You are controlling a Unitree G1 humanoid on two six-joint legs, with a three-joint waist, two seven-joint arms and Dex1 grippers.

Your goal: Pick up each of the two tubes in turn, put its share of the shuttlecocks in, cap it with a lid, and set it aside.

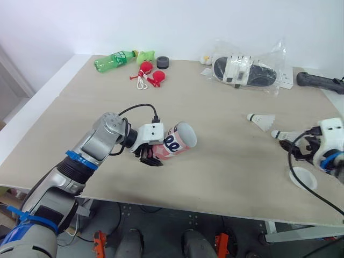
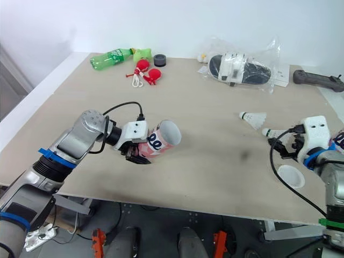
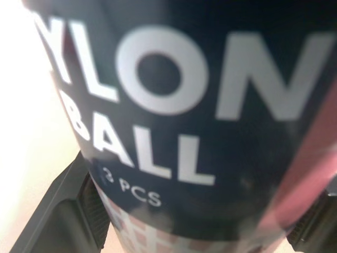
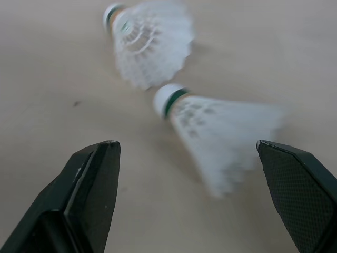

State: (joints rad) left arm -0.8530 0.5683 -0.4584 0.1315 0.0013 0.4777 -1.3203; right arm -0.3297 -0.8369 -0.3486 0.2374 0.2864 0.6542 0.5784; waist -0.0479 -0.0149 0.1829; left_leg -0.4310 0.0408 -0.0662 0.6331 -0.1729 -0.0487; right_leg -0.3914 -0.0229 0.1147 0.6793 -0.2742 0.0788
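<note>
- The left gripper (image 1: 151, 155) has its fingers pinched on the closed end of the shuttlecock tube (image 1: 180, 141). The tube is held off the table and tilted, with its open mouth pointing away from the fingers. With the grip so near one end, I judge the tube could swivel in the pads if a shuttlecock is pressed against its rim.
- The far shuttlecock (image 4: 147, 47) lies just beyond the right fingertips, near the other one. A forward reach could knock it away.
- The near shuttlecock (image 4: 210, 132) lies on its side between the spread fingers of the right gripper (image 4: 185, 146), with its cork end away from the wrist. Its skirt sits close to one finger, so closing may push it sideways or crush the skirt instead of seating it squarely.
- The white lid (image 2: 290, 176) lies flat just beside the right gripper, towards the table's front edge. The arm or its cable could sweep it off.
- The pale wood-grain table (image 1: 215, 177) looks smooth, so light things will probably slide on it.
- A green bottle (image 1: 114, 59), red toys (image 1: 152, 75), a black roll (image 1: 163, 62), bagged slippers (image 1: 247, 70) and a black handle (image 1: 317, 80) lie well apart from both grippers.
- A white wall (image 1: 161, 21) stands behind the table.
</note>
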